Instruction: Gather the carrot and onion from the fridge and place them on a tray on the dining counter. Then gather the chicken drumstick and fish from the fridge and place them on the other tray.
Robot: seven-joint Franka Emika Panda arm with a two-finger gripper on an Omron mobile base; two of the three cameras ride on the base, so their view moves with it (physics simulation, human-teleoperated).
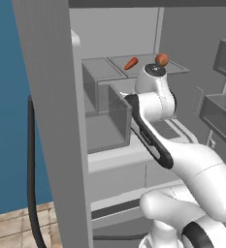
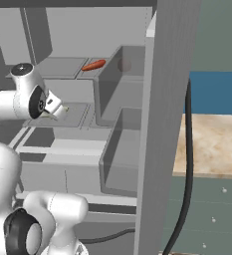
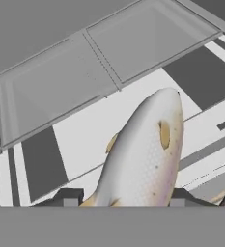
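the pincer (image 3: 123, 197) stood about half open astride the fish (image 3: 143, 159), which hung in the air clear of the fridge shelf (image 3: 75, 140) (the pads already pressed its flanks), and so rounded and tapering a body looked apt to squirt free should the jaws bite off-centre.

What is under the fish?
The fish is held in the air above the white and dark grey lower part of the fridge. Its body hides the part right beneath it, so whether anything lies under there can't be seen. Its tail end sits between the jaws of the gripper.
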